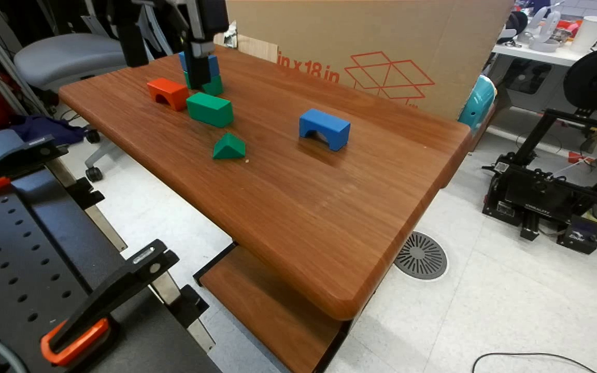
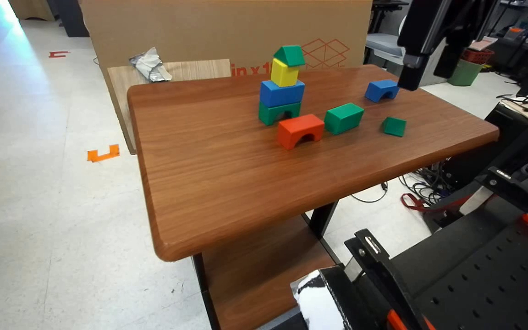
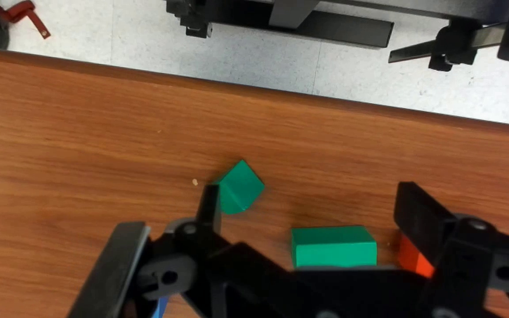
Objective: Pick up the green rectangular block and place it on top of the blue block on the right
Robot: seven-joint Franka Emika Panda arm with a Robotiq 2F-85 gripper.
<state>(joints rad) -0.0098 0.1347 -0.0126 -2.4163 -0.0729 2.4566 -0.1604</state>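
Your pincer point(image 3: 308, 194) is spread wide: in the wrist view you see its two fingers point(image 3: 210, 205) far from each other, and one of them covers a part of the red arch block point(image 2: 299, 124). The pincer hangs in the air above the bench point(image 2: 209, 183), higher than the red arch block. The green rectangular block point(image 1: 209, 110) of your task lies on the bench just beside the red arch block; in the wrist view a narrow strip of the bench shows between the two, so they are apart. The blue arch block point(image 1: 325, 126) stands on the bench well apart from the red arch block, with its opening turned down. Also on the bench is a green triangular block point(image 1: 229, 146), farther from the red arch block than the green rectangular block is. Near the red arch block rises a tower point(image 2: 283, 84), which you can read well in an exterior view: at the bottom a green arch block point(image 2: 273, 112), on it a blue rectangular block point(image 2: 282, 95), then a yellow block point(image 2: 284, 73), and at the top a green roof-shaped block point(image 2: 290, 56). Beyond the red arch block, behind the bench, stands a large piece of cardboard point(image 2: 177, 34) with red printing, visible in both exterior views.
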